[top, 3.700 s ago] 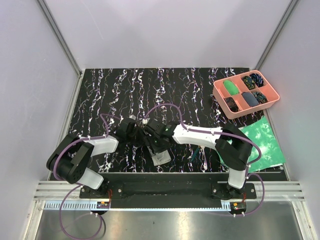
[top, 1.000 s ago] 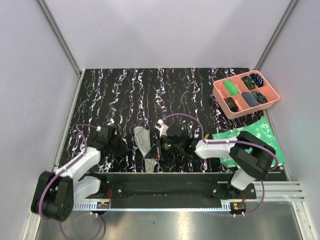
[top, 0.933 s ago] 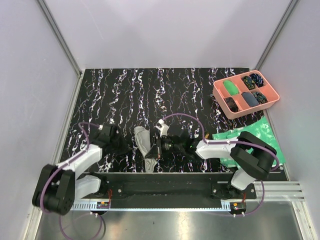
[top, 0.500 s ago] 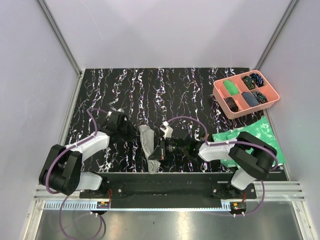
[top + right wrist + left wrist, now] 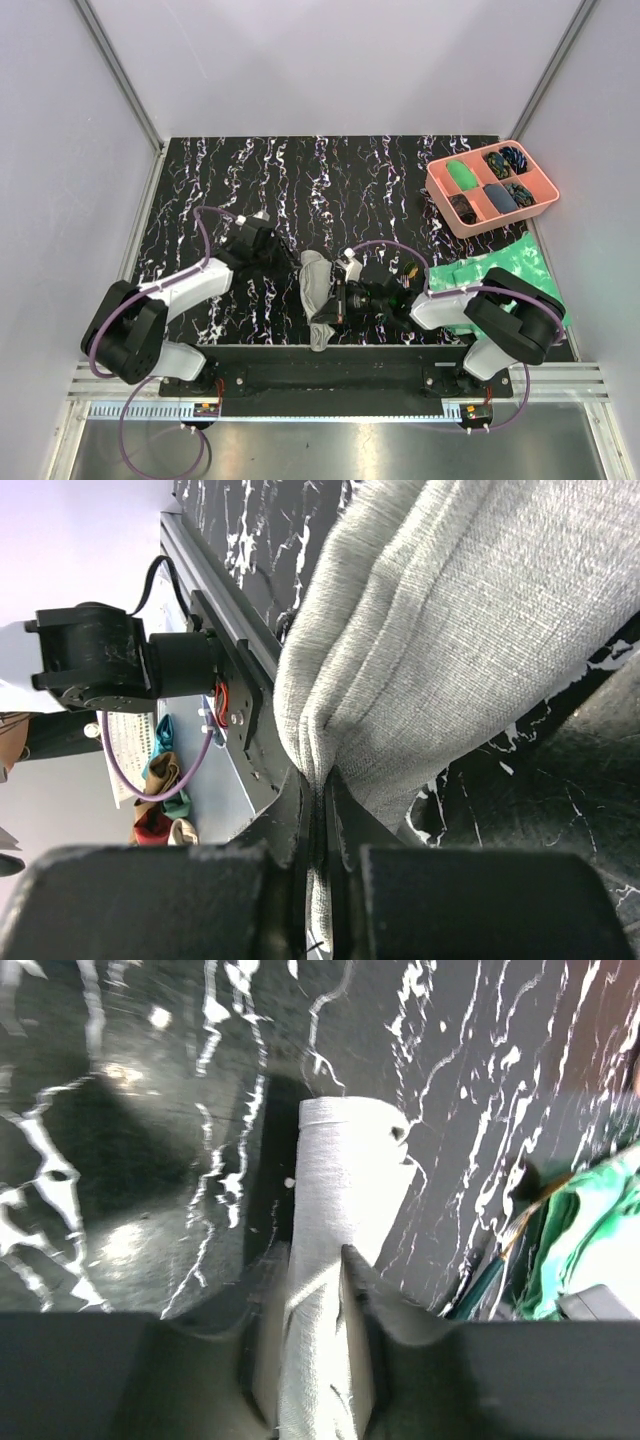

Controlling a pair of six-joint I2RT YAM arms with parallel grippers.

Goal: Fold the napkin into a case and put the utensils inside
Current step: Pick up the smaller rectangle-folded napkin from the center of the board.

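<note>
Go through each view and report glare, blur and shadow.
Top external: evenly lit and sharp, with a bright glare strip on the rail at the near edge. Left wrist: the napkin is crisp, but the table beside it is smeared and glare-patched. Right wrist: the napkin weave is sharp; the right tool pinching it is dark and soft.

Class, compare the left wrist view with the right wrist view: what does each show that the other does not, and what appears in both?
Left wrist only: the green sheet at the right edge, slim utensils beside it, and the far end of the napkin lying flat on the mat. Right wrist only: the table's front edge, a black motor with a purple cable, and the right end effector pinched shut on a fold. Both: the grey napkin on the black marbled mat, seen close up.
</note>
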